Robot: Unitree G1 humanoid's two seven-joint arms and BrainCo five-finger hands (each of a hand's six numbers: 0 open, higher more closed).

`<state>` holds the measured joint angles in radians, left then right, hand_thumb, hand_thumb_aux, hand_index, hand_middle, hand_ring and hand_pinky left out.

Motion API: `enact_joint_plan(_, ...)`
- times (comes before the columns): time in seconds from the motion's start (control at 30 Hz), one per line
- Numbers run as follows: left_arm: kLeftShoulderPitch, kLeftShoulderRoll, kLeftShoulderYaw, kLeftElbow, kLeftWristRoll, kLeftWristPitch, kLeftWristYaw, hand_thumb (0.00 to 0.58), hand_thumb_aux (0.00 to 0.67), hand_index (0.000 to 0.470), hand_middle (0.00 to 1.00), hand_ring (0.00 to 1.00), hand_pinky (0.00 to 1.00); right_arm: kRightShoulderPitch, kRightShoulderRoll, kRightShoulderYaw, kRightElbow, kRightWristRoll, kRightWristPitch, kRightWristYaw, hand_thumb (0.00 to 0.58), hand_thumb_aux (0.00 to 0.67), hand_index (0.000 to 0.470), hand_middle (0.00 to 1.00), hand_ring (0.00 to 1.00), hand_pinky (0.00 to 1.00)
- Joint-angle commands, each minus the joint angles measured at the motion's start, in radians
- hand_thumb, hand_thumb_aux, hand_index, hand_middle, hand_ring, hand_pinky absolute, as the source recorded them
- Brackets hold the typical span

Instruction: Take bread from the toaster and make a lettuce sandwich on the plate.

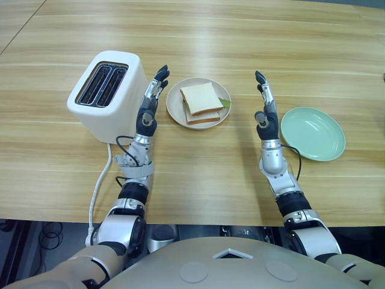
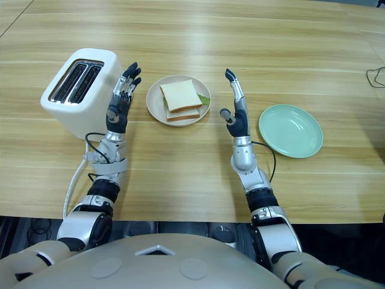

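A white toaster (image 1: 108, 93) stands at the left with both slots dark and no bread showing in them. On the beige plate (image 1: 175, 107) in the middle lies a sandwich (image 1: 201, 101): two bread slices with green lettuce (image 1: 225, 103) peeking out at the right side. My left hand (image 1: 151, 102) is held upright between the toaster and the plate, fingers straight, holding nothing. My right hand (image 1: 265, 103) stands upright to the right of the plate, fingers straight and empty.
A pale green empty plate (image 1: 313, 133) sits at the right, just beyond my right hand. The toaster's white cord (image 1: 99, 186) runs down to the table's front edge. A black cable (image 2: 376, 76) lies at the far right edge.
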<state>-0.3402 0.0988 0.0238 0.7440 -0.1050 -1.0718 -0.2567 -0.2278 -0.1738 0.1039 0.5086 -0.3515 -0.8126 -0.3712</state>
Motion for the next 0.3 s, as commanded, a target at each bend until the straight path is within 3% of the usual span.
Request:
enact_joint_plan(0.03, -0.001, -0.001, 0.001, 0.014, 0.009, 0.003, -0.006, 0.0, 0.0, 0.0, 0.0, 0.0, 0.0, -0.006, -0.003, -0.015, 0.019, 0.0, 0.004, 0.006, 0.0, 0.0, 0.0, 0.0, 0.0, 0.0)
enact_joint_plan(0.3, -0.006, 0.001, 0.004, 0.021, 0.006, 0.002, -0.009, 0.0, 0.0, 0.0, 0.0, 0.0, 0.0, -0.015, 0.0, -0.011, 0.033, -0.004, 0.003, 0.004, 0.0, 0.0, 0.0, 0.0, 0.0, 0.0)
